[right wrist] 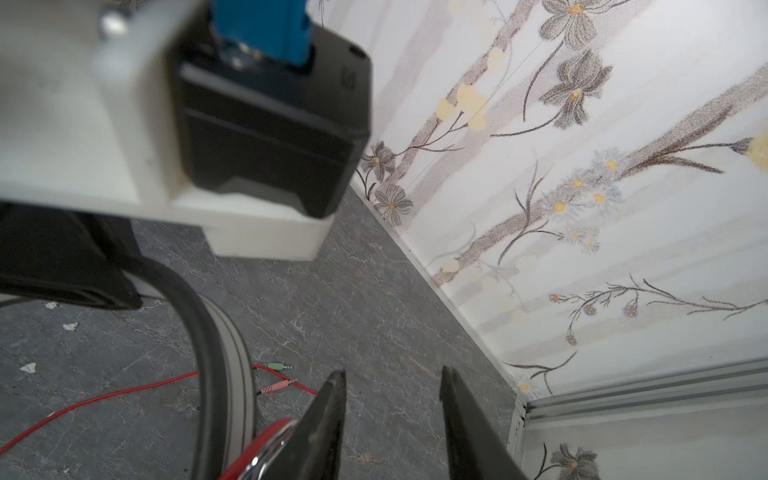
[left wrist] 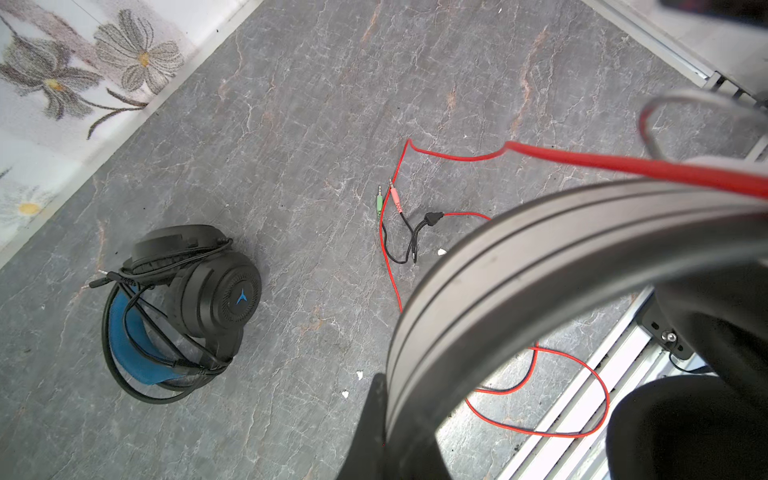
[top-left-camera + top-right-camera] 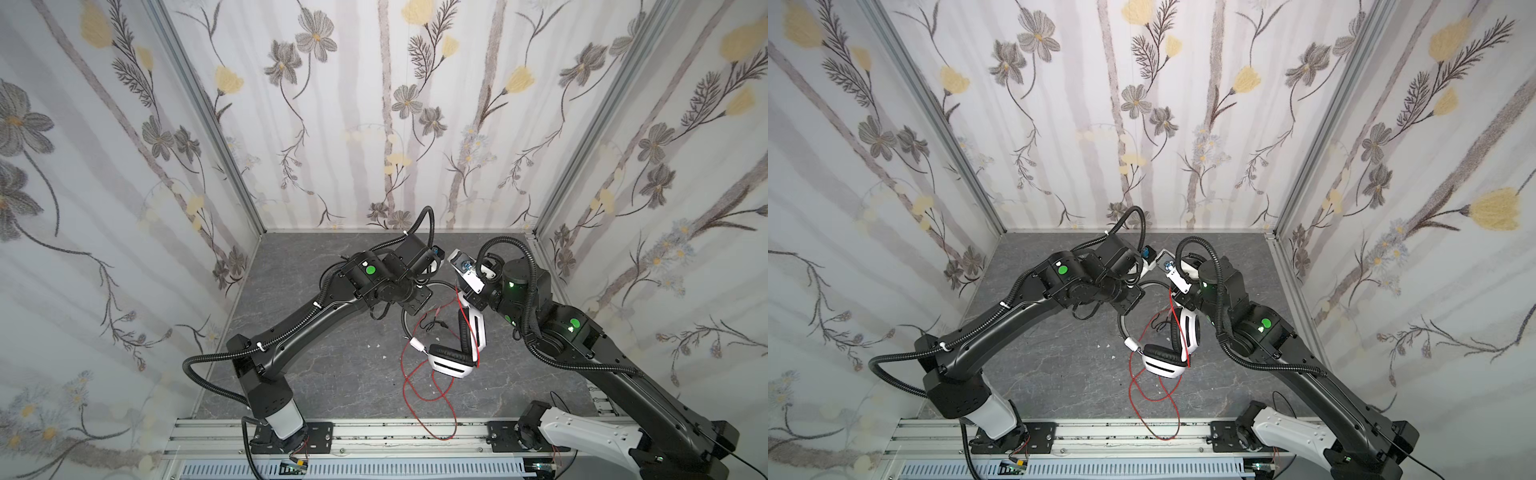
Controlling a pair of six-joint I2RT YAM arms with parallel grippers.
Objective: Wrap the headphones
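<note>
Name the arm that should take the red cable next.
Right, likely. The left pincer is shut on the headband of the white headset; the right pincer is open, empty, with the red cable close beside it.

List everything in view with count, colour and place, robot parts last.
white headset: 1, white with black pads, mid-table, band raised
black headset: 1, black with blue band, on the table, cable wound around it
red cable: 1, red, looping from the white headset to the front rail
plugs: 2, green and pink, on the table
scraps: at least 3, white, on the table
table: 1, grey
rail: 1, silver, front edge
left gripper: 1, black, shut on the white headset's band
right gripper: 1, black, open, empty
</note>
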